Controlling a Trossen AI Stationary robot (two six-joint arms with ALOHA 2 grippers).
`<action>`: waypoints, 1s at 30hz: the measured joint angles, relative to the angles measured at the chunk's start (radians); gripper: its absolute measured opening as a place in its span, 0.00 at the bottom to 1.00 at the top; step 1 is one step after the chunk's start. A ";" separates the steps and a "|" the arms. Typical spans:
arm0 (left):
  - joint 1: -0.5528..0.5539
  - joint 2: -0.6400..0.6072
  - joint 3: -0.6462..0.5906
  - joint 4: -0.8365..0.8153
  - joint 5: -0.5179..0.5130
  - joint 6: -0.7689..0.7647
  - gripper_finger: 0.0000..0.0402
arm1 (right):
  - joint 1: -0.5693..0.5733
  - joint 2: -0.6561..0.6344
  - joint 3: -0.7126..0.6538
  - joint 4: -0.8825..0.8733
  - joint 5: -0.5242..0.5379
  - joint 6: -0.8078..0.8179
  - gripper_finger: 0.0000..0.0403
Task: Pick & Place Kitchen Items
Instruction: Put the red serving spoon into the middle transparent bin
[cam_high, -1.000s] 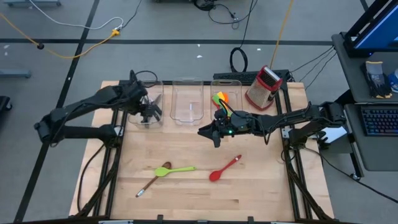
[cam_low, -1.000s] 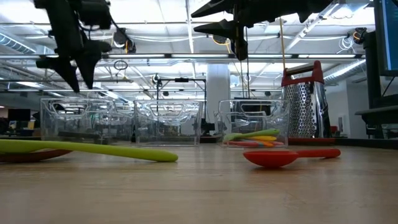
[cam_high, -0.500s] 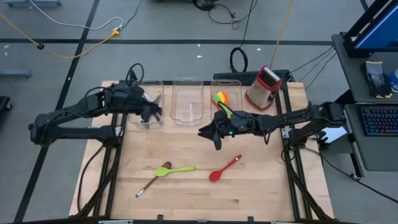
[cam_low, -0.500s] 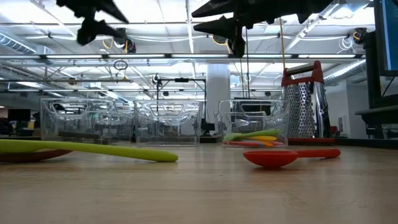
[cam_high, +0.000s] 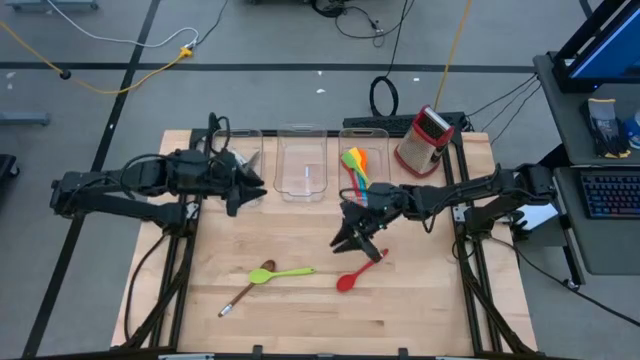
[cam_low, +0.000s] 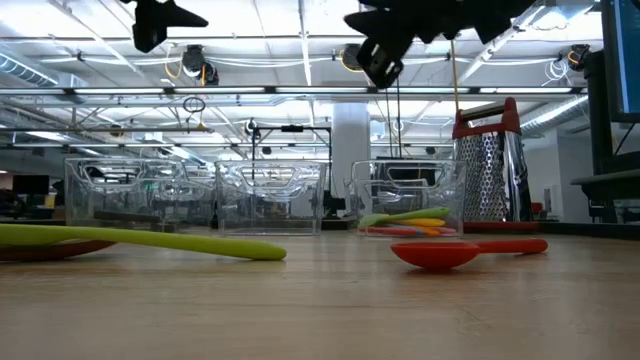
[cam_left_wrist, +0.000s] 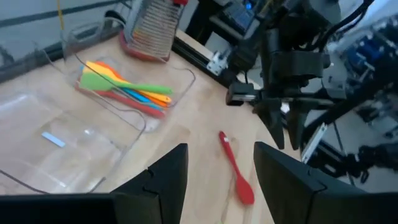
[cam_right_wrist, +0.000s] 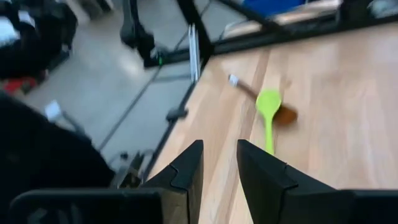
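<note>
Your right gripper (cam_high: 352, 240) hangs above the table with its fingers parted and empty. The red spoon (cam_high: 361, 270) lies on the wood just below and beside it; the green spoon (cam_high: 283, 272) lies farther off. Your left gripper (cam_high: 240, 186), also parted and empty, waits by the bins.

Left arm: reaches in from the table's left side, stretched toward the middle rear.
Left gripper (cam_high: 243, 190): raised well above the table, fingers (cam_left_wrist: 165, 177) spread with a clear gap, holding nothing.
Right arm: comes in from the right side, bent downward.
Right gripper (cam_high: 352, 240): tilted down over the table's middle, fingers (cam_right_wrist: 186, 171) narrowly parted, empty.
</note>
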 joint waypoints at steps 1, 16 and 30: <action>-0.010 0.000 0.000 -0.005 0.000 0.009 0.47 | 0.009 0.000 0.000 -0.025 0.000 -0.015 0.22; -0.160 -0.013 -0.108 0.071 -0.020 0.146 0.47 | 0.191 0.000 0.000 -0.293 0.144 -0.331 0.22; -0.200 -0.128 -0.387 0.321 -0.017 0.097 0.47 | 0.232 0.000 0.000 -0.607 0.324 -0.473 0.29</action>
